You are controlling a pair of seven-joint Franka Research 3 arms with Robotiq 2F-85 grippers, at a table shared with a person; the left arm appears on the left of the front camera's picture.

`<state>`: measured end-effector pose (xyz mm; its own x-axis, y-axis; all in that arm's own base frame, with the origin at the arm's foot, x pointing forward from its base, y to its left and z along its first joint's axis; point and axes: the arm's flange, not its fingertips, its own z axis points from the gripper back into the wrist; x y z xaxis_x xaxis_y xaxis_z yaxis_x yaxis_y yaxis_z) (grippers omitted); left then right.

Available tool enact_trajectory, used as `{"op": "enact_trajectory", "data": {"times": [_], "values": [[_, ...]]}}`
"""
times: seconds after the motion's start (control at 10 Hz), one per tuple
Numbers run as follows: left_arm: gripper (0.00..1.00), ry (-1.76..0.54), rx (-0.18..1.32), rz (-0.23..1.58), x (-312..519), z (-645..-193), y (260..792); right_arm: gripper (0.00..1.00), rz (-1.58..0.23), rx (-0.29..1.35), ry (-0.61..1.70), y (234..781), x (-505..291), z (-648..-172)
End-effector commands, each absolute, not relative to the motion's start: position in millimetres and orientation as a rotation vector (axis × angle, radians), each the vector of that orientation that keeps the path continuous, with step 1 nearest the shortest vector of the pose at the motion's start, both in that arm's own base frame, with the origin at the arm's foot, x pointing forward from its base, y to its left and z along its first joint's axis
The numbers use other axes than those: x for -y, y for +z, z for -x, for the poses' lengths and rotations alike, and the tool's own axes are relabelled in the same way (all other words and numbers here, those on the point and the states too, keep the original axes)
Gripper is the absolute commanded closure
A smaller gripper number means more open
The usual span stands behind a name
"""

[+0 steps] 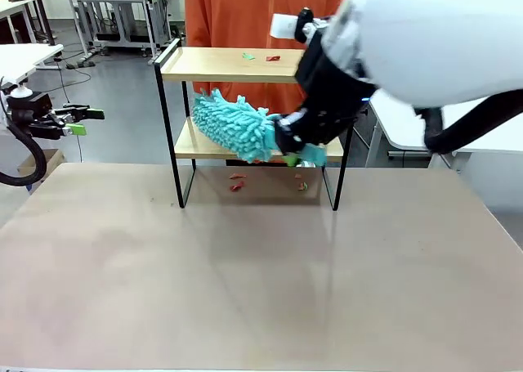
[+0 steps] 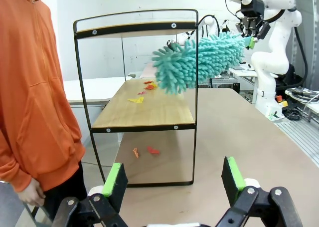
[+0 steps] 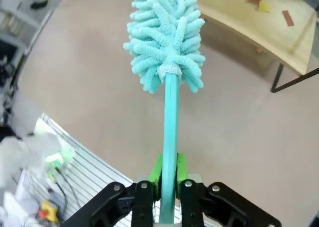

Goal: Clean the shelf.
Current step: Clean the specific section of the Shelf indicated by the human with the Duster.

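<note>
Hidden and unclear
The right arm [image 1: 433,37] covers the right end of the shelf [image 1: 212,64]; red and green scraps [image 1: 272,58] on its top board are too small to identify.

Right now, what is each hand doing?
Left hand: open, empty.
Right hand: shut on the duster handle.

Shelf [image 1: 221,64] on table [image 1: 245,266], far side; duster [image 1: 233,125] between its boards [image 1: 189,147]; scraps [image 1: 272,58] on both boards, under shelf.
</note>
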<state>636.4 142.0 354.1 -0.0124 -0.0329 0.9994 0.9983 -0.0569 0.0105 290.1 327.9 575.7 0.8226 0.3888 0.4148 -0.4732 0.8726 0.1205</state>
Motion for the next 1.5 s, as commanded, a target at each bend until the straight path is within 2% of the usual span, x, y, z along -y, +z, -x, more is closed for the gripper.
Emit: {"op": "enact_trajectory", "data": {"times": [0.0, 0.4, 0.8, 1.4], "values": [[0.0, -1.281, 1.161, 1.221, -141.2, -634.9, 356.5, 0.87, -0.195, 0.458, 0.281, 574.6, -378.0, -303.9], [0.0, -1.281, 1.161, 1.221, -141.2, -634.9, 356.5, 0.87, -0.212, 0.509, 0.109, 549.2, -430.4, -346.5], [0.0, -1.281, 1.161, 1.221, -141.2, -634.9, 356.5, 0.87, -0.256, 0.596, 0.073, 534.5, -459.3, -375.5], [0.0, -1.281, 1.161, 1.221, -141.2, -634.9, 356.5, 0.87, -0.296, 0.519, 0.087, 506.6, -484.9, -394.4]]}}
